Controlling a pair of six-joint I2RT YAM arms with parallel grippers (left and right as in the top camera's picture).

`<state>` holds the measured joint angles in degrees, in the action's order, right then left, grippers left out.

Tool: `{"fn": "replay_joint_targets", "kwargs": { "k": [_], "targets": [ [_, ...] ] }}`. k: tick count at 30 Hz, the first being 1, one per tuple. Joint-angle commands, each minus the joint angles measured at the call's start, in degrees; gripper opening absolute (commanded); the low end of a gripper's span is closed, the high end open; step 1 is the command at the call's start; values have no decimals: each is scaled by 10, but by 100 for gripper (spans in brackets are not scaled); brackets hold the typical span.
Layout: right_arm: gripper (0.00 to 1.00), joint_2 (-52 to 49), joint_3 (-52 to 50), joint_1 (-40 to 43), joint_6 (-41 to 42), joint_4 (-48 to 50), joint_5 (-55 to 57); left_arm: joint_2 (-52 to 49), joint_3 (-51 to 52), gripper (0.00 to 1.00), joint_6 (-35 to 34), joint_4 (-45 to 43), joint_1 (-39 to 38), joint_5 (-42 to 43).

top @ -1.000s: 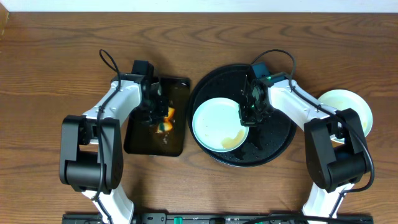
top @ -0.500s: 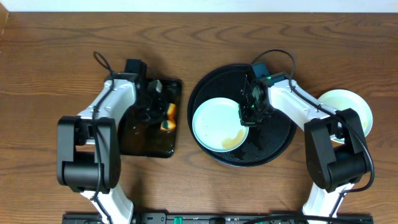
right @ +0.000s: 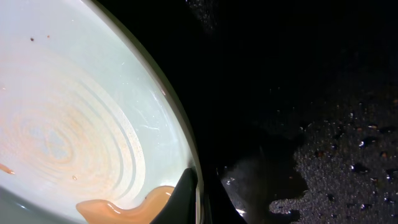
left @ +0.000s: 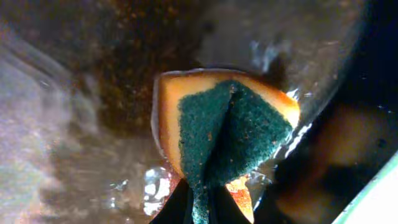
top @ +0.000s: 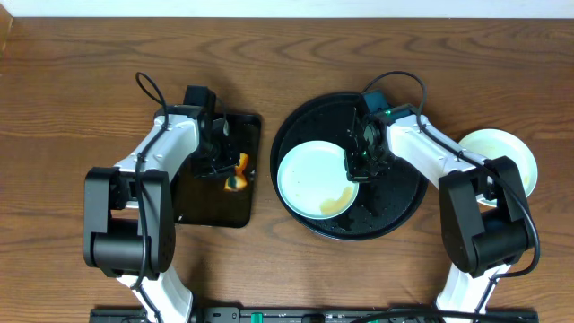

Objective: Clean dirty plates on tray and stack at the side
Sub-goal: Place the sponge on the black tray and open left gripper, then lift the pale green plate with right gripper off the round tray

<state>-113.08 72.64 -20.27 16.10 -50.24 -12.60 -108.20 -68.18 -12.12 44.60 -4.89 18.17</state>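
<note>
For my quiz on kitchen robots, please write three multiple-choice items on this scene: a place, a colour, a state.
1. The pale mint round glossy plate with brown sauce lies: A on the large round black tray; B in a sink; C on the floor.
2. The orange sponge has a scouring face that is: A red; B green; C white.
3. The right gripper is: A open; B shut on the sponge; C shut on the plate's rim.
Key: 1 A, black tray surrounds it; 2 B, left wrist view shows green; 3 C, fingers pinch the rim.
</note>
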Motion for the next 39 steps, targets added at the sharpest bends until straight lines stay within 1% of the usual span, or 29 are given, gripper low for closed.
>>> {"fn": "replay_joint_targets", "kwargs": {
  "k": [1, 3, 4, 5, 6, 9, 11, 16, 20, 22, 23, 27, 34, 39],
  "targets": [
    [1, -16, -11, -8, -2, -5, 16, 0, -4, 8, -27, -3, 2, -57],
    [1, -16, -12, -8, -3, -5, 16, 2, -5, 15, -26, -2, 2, -56],
    [1, -16, -11, -8, -3, -5, 16, 6, -5, 17, -26, -1, 2, -57],
    [1, -16, -11, -8, -3, -5, 16, 11, -5, 23, -26, -1, 2, -56],
    [1, -16, -11, -8, -3, -5, 16, 17, -5, 25, -25, -1, 2, -57],
    [1, -16, -11, -8, -2, -5, 16, 47, -6, 37, -17, -1, 2, -63],
    [1, -16, -11, -8, -2, -3, 16, 73, -6, 52, -17, 0, 2, -76],
    [1, -16, -11, -8, -2, -3, 16, 133, -6, 76, -17, 20, 2, -101],
    [1, -16, -11, -8, -2, 4, 22, 167, -6, 77, -19, 49, 2, -101],
    [1, -16, -11, -8, -3, 14, 33, 174, -6, 78, -21, 63, 2, -101],
    [1, -16, -11, -8, -3, 21, 43, 176, -6, 80, -21, 70, 2, -101],
    [1, -6, 2, -7, -8, 22, 76, 176, -6, 81, -21, 90, 2, -101],
    [1, 85, 16, -8, -10, 12, 155, 176, -6, 81, -21, 91, 2, -101],
    [1, 164, 16, -8, -38, 7, 207, 176, -6, 82, -21, 91, 2, -101]
  ]
}}
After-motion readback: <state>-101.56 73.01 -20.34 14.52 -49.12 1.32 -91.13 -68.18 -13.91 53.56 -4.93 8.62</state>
